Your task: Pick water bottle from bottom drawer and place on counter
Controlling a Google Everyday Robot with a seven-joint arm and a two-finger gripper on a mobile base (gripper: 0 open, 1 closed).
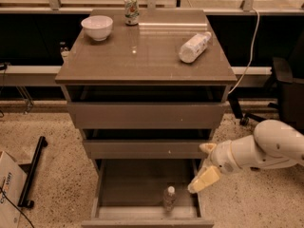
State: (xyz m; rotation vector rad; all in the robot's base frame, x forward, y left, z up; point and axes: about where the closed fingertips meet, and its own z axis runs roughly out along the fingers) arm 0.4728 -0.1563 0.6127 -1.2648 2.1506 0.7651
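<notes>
The water bottle [169, 197] stands upright with its white cap up, near the front right of the open bottom drawer [128, 189]. My gripper [205, 164] hangs at the drawer's right edge, just above and to the right of the bottle and apart from it. Its two cream fingers are spread and hold nothing. The counter [142, 61] is the glossy brown top of the cabinet, well above the gripper.
On the counter stand a white bowl [97, 26] at the back left, a printed can [131, 8] at the back and a larger white bottle [194, 46] lying on its side at the right. The two upper drawers are slightly ajar. A cardboard box [7, 186] and a black bar [32, 172] lie on the floor at the left.
</notes>
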